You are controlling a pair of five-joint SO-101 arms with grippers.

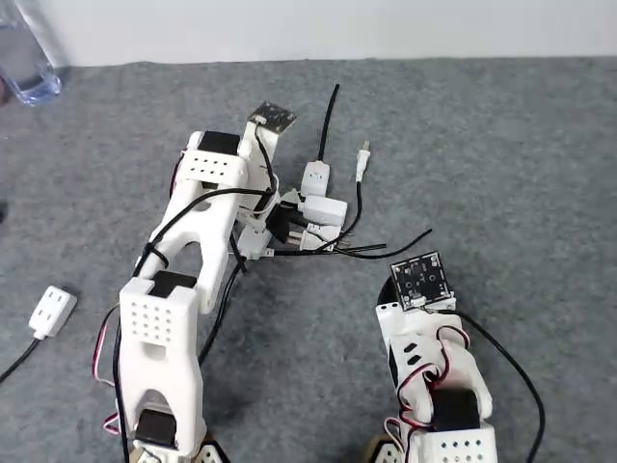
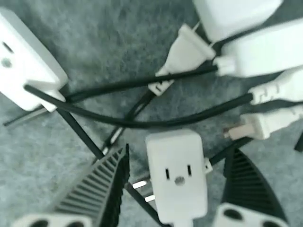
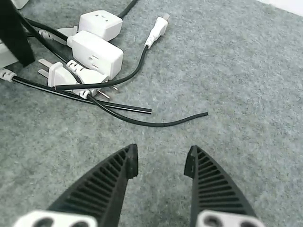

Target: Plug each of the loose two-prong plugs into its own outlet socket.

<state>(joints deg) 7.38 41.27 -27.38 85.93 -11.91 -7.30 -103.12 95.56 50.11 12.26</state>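
My left gripper (image 2: pixel 179 152) is open and straddles a white outlet socket (image 2: pixel 176 172), with a gap on each side; two metal prongs (image 2: pixel 141 190) show beside that socket. White two-prong plugs (image 2: pixel 185 47) and black cords (image 2: pixel 142 124) lie tangled just beyond. From above, this arm reaches into the pile (image 1: pixel 313 214) at mid-table. My right gripper (image 3: pixel 161 161) is open over bare carpet, short of the pile, with nothing between its fingers. Ahead of it lie two white sockets (image 3: pixel 97 49), two loose plugs (image 3: pixel 71 75) and a third plug (image 3: pixel 158 28) farther off.
Another white socket (image 1: pixel 53 311) on a black cord lies alone at the left. One plug (image 1: pixel 363 159) lies to the right of the pile. A clear plastic bottle (image 1: pixel 24 58) stands at the far left corner. Grey carpet (image 1: pixel 521 174) stretches to the right.
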